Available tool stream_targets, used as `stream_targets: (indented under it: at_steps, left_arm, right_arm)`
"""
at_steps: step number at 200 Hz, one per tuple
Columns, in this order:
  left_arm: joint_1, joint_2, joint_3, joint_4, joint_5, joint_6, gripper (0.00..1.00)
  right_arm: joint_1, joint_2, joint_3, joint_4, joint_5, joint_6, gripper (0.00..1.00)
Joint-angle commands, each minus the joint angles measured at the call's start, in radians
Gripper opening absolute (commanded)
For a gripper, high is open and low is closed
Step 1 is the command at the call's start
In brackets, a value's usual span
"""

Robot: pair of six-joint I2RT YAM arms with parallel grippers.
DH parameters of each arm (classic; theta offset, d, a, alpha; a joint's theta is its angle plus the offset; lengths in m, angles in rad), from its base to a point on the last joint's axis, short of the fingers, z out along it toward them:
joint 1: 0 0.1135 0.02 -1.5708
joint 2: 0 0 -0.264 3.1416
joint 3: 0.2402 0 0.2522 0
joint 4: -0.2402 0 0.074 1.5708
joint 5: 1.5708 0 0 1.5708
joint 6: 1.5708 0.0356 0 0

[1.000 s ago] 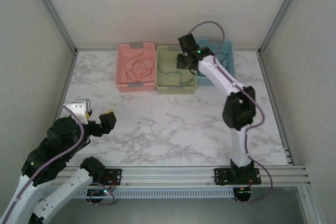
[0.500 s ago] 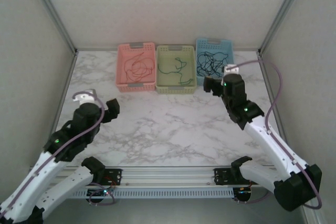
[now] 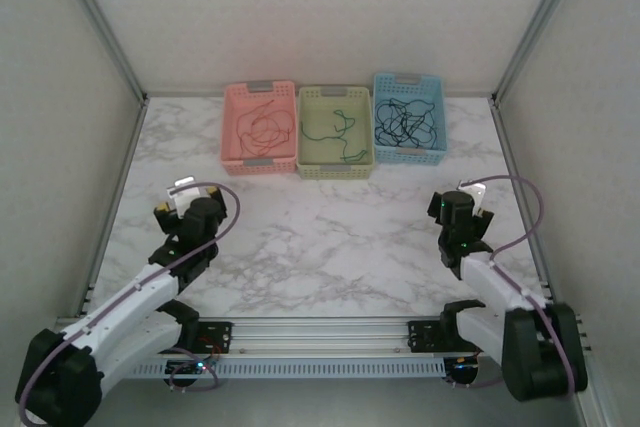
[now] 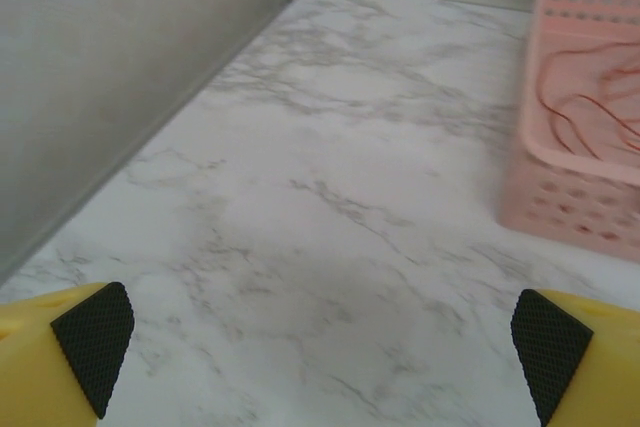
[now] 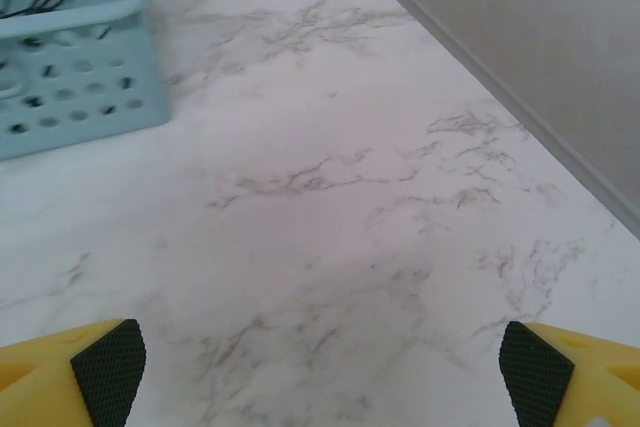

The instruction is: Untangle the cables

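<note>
At the far edge of the white marble-patterned desk (image 3: 330,237), three perforated plastic baskets stand in a row.
- Pink basket (image 3: 260,165): holds thin red cables (image 3: 258,129).
- Pale green basket (image 3: 336,171): holds green cables (image 3: 330,132).
- Light blue basket (image 3: 410,156): holds dark cables (image 3: 405,122), strands too fine to count.
- My left tool (image 4: 320,347): spread wide, nothing between the pads, fingers cropped at the frame corners.
- My right tool (image 5: 320,372): likewise wide and empty.

Both wrist views cut the nearest basket off at the frame edge.

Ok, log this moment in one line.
left gripper open, empty; right gripper open, empty; red cables: pink basket; green cables: green basket; dark cables: blue basket
</note>
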Motion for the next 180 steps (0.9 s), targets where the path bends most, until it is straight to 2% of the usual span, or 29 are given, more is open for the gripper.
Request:
stream_targets:
  at_steps: [1, 24, 32, 44, 52, 66, 79, 88, 103, 145, 156, 166, 175, 180]
  left_arm:
    - [0.102, 0.066, -0.01, 0.254, 0.096, 0.117, 1.0]
    - [0.252, 0.233, -0.004, 0.342, 0.232, 0.083, 1.0]
    - [0.284, 0.282, -0.023, 0.407, 0.273, 0.077, 1.0]
    - [0.299, 0.362, -0.047, 0.549, 0.293, 0.11, 1.0]
    - [0.304, 0.387, -0.033, 0.563, 0.331, 0.137, 1.0]
    - [0.315, 0.451, -0.046, 0.706, 0.415, 0.173, 0.99]
    - [0.317, 0.531, -0.021, 0.745, 0.419, 0.189, 1.0]
    - [0.323, 0.607, -0.013, 0.805, 0.46, 0.201, 1.0]
    - [0.34, 0.628, 0.028, 0.746, 0.524, 0.202, 0.99]
    - [0.341, 0.641, 0.023, 0.768, 0.551, 0.213, 1.0]
    - [0.343, 0.643, 0.024, 0.766, 0.553, 0.213, 1.0]
    - [0.343, 0.643, 0.025, 0.766, 0.555, 0.213, 1.0]
    - [0.342, 0.643, 0.026, 0.765, 0.556, 0.213, 1.0]
    - [0.344, 0.643, 0.027, 0.762, 0.559, 0.21, 1.0]
  right_arm:
    - [-0.035, 0.119, -0.011, 0.298, 0.035, 0.018, 0.95]
    - [-0.061, 0.254, 0.003, 0.492, 0.006, -0.051, 0.93]
    - [-0.08, 0.305, 0.008, 0.53, -0.018, -0.029, 0.93]
    - [-0.082, 0.306, 0.042, 0.455, -0.026, -0.026, 0.93]
    - [-0.082, 0.318, 0.03, 0.513, -0.033, -0.047, 0.92]
    - [-0.083, 0.309, -0.003, 0.564, -0.062, -0.055, 0.92]
    - [-0.082, 0.308, -0.01, 0.578, -0.086, -0.067, 0.92]
    - [-0.081, 0.311, -0.01, 0.583, -0.118, -0.084, 0.92]
    - [-0.067, 0.33, -0.004, 0.606, -0.164, -0.13, 0.9]
    - [-0.042, 0.381, -0.014, 0.677, -0.262, -0.2, 0.86]
    - [-0.04, 0.469, -0.016, 0.8, -0.241, -0.212, 0.87]
    - [-0.037, 0.427, 0.015, 0.648, -0.246, -0.191, 0.87]
    - [-0.038, 0.459, 0.028, 0.692, -0.235, -0.206, 0.87]
    - [-0.037, 0.454, 0.056, 0.623, -0.238, -0.203, 0.87]
